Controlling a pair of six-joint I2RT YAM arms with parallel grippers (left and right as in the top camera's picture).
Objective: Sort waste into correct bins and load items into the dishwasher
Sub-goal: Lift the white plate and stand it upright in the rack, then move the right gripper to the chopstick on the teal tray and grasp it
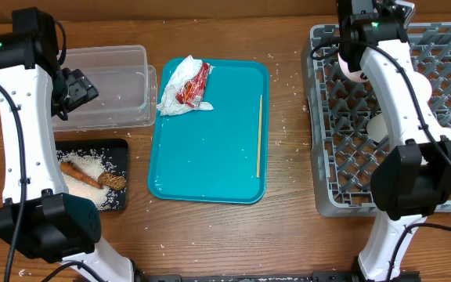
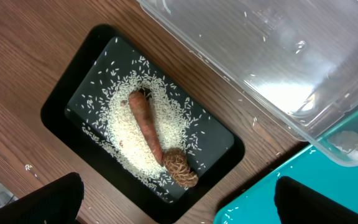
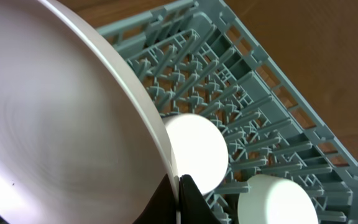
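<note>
Rack (image 1: 445,117), right of frame: three dishes (image 3: 194,152) inside.
Plate (image 3: 55,112): over the rack, rim clamped in right gripper (image 3: 178,200).
Black tray (image 1: 120,149), lower left: rice (image 2: 129,137), carrot stick (image 2: 145,124), brown lump (image 2: 180,169).
Teal tray (image 1: 210,149), centre: napkin (image 1: 174,82) and wrapper (image 1: 194,84) upper left, stick (image 1: 258,135) along right side.
Tub (image 1: 116,86), upper left.
Left gripper (image 2: 186,200): fingers wide apart above the black tray, holding nothing.

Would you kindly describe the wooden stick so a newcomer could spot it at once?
Start at the teal tray in the middle of the table. The wooden stick lies lengthwise near its right edge. Unlike the crumpled napkin and wrapper at the far left corner, it is thin, straight and pale.
</note>
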